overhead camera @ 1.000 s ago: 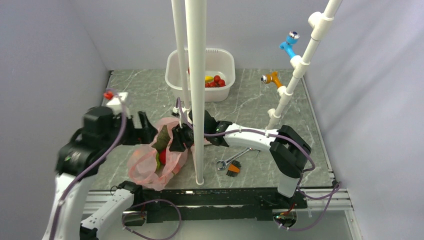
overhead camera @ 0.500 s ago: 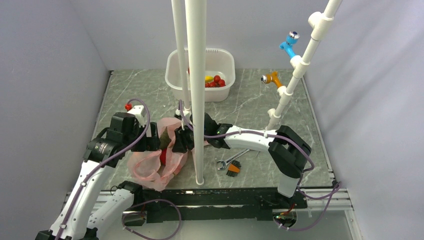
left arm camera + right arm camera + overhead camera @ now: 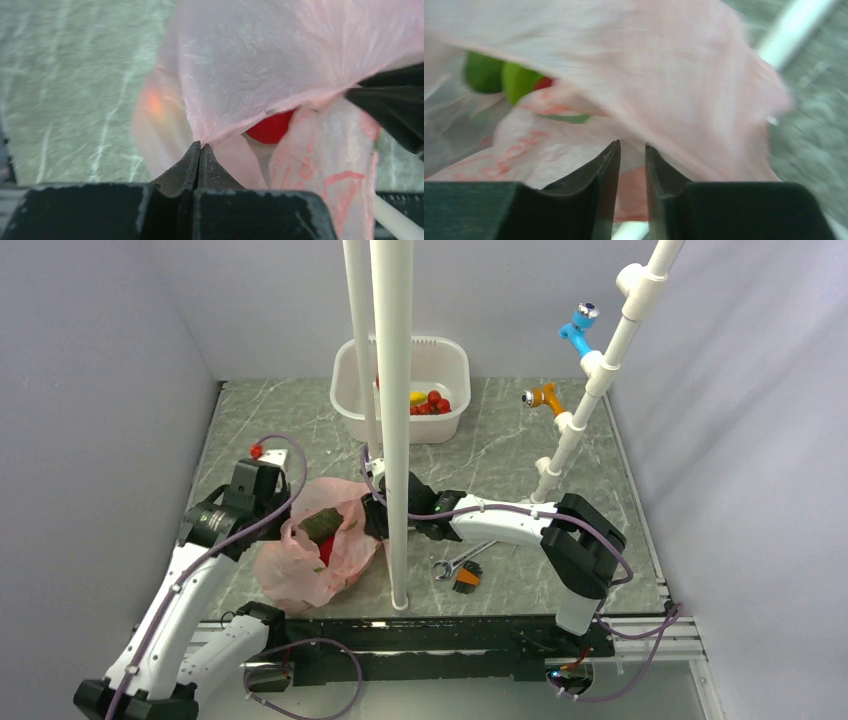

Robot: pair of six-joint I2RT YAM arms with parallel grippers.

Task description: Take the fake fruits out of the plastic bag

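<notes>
Left gripper (image 3: 199,146), clamped seemingly on the plastic bag (image 3: 280,60) rim, should hold firm while the narrowly parted right gripper (image 3: 632,150) pinches opposite.

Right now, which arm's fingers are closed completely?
The left arm's fingers, tips pinched together on the pink bag's edge; the right arm's fingers show a gap between them.

Red fruit (image 3: 272,127) half under bag (image 3: 280,60); R wrist view blurred; R hand (image 3: 368,520) partly behind pole (image 3: 392,440), top view.
</notes>
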